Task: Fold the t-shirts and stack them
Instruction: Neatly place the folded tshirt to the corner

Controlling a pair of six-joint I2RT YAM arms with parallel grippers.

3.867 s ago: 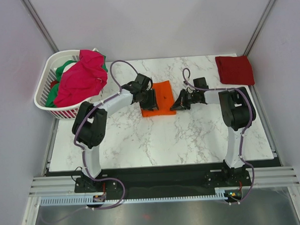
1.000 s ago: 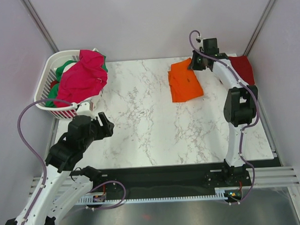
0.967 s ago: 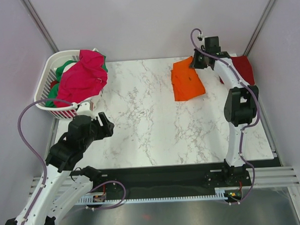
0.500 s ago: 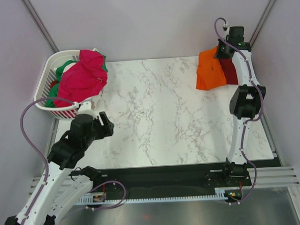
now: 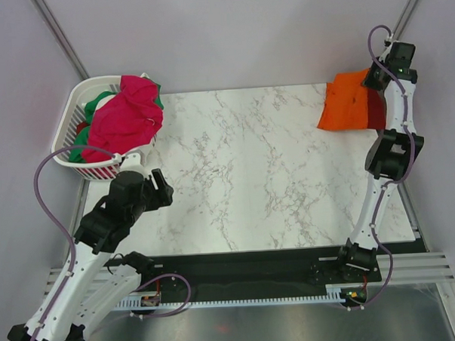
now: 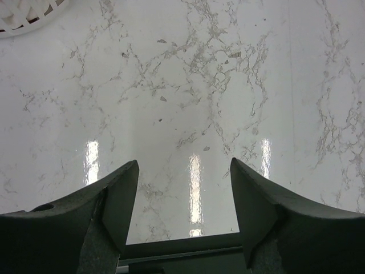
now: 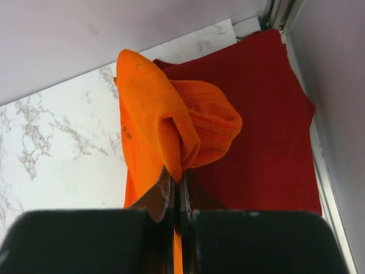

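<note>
My right gripper (image 5: 376, 76) is shut on a folded bright orange t-shirt (image 5: 345, 101) and holds it over the folded dark red t-shirt (image 5: 376, 116) at the table's far right corner. In the right wrist view the orange t-shirt (image 7: 165, 125) bunches at my closed gripper (image 7: 178, 181) above the dark red t-shirt (image 7: 268, 131). A magenta-pink t-shirt (image 5: 123, 115) and a green t-shirt (image 5: 98, 102) lie heaped in the white basket (image 5: 84, 165). My left gripper (image 5: 162, 190) is open and empty over the table's near left; the left wrist view (image 6: 183, 171) shows only bare marble between the jaws.
The white slatted basket stands at the far left corner, and its rim shows in the left wrist view (image 6: 25, 17). The marble table (image 5: 243, 177) is walled at the back and both sides. A metal rail (image 7: 274, 17) runs by the dark red t-shirt.
My right gripper has carried the orange t-shirt from the table's middle to the far right, over the dark red t-shirt. My left arm drew back to the near left and has stayed there.
</note>
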